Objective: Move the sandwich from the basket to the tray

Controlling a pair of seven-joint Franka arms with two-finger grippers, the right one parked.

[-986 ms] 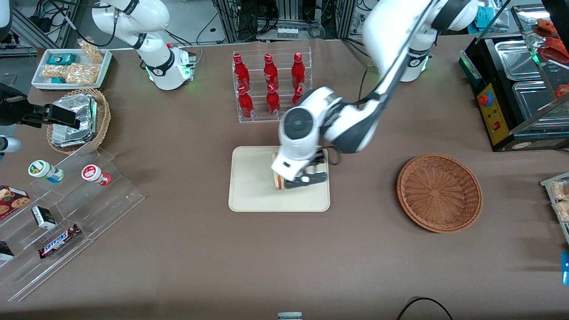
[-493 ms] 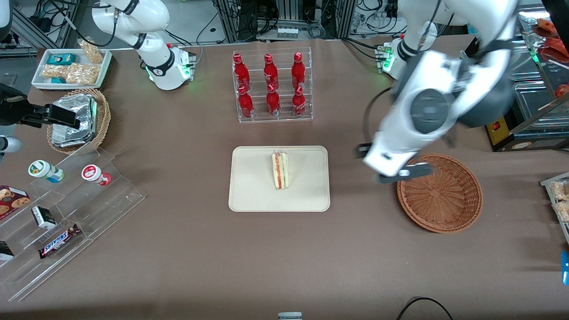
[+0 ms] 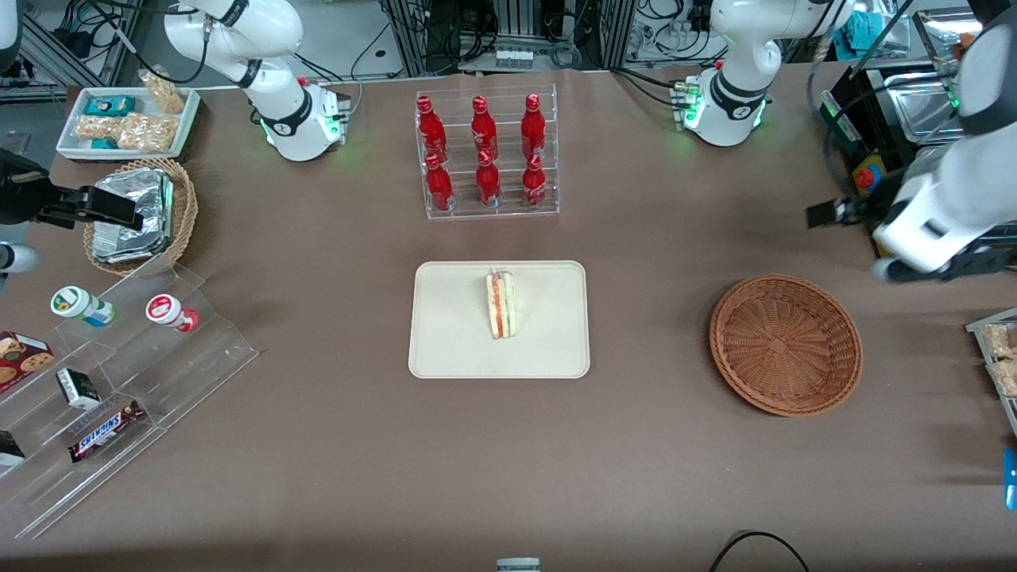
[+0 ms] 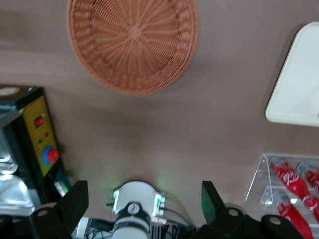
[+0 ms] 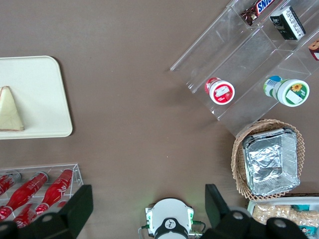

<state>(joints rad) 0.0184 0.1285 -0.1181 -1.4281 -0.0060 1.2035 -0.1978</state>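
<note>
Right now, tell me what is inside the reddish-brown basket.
Nothing shows in the basket: its woven floor is bare in both views. The sandwich stands on the tray. The gripper hangs above the table's working-arm end, fingers open.

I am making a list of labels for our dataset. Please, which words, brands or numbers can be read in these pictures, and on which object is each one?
"SNICKERS": on the chocolate bar on the clear acrylic step shelf.
Red bottles: white script, too small to read.
Two round-lidded cups: labels too small to read.
Cookie box, yellow control panel: no readable text.
Sandwich, tray, basket: no text.
Gripper: no text; high above the table, past the basket toward the working arm's end.
</note>
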